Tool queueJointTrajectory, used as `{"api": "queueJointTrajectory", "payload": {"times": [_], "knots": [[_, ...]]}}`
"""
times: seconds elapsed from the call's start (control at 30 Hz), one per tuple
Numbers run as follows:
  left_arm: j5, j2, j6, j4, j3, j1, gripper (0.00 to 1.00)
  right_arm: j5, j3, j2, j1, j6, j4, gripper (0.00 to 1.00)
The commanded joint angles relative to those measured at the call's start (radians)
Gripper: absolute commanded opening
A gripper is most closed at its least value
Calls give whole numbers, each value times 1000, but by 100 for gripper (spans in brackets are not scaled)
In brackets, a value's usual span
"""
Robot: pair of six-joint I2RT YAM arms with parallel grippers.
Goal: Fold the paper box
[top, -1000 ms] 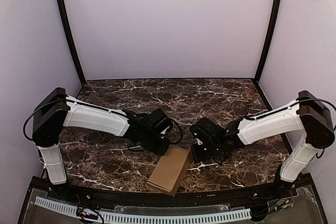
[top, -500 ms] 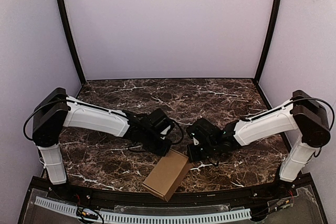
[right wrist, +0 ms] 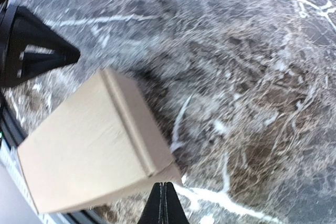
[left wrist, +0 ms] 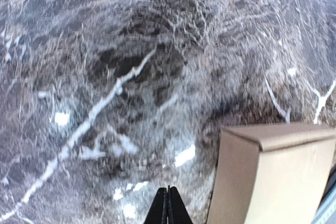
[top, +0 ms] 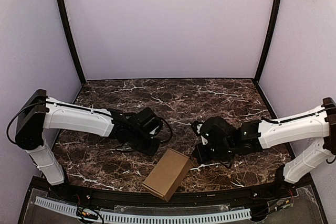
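Observation:
The paper box [top: 167, 173] is a plain brown closed rectangular box lying on the dark marble table near its front edge, between the two arms. It shows at the lower right of the left wrist view [left wrist: 273, 177] and at the lower left of the right wrist view [right wrist: 94, 145]. My left gripper [top: 152, 148] is shut and empty, just left of and behind the box, apart from it; its tips show together in the left wrist view [left wrist: 168, 205]. My right gripper [top: 202, 154] is shut and empty, just right of the box's far corner; its tips show together in the right wrist view [right wrist: 165, 203].
The marble table [top: 173, 103] is ringed by lilac walls with black corner posts [top: 67, 30]. A black front rail and a white perforated strip [top: 157, 216] run along the near edge, close to the box's front corner.
Both arms have drawn back from the box, the left one to the left and the right one to the right. The box turned slightly and slid a little toward the front edge.

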Motion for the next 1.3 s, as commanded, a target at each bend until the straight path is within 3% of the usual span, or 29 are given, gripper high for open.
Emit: {"api": "queueJointTrajectory", "payload": {"times": [0.0, 0.17, 0.4, 0.7, 1.1, 1.27], "knots": [[84, -86, -32, -65, -85, -2, 1, -35, -43, -49, 76, -63, -46, 0], [182, -119, -36, -67, -154, -28, 1, -146, -35, -4, 172, -147, -17, 0], [211, -118, -49, -28, -173, -44, 1, -170, -3, 120, 225, -175, 76, 0], [211, -70, 5, 15, -109, -43, 1, -23, 83, 236, 235, -96, 137, 0], [275, 59, 19, 139, -19, 3, 0, 75, 102, 262, 52, 2, 161, 0], [260, 85, -4, 163, -4, 35, 0, 60, 94, 258, -36, -39, 185, 0]]}}
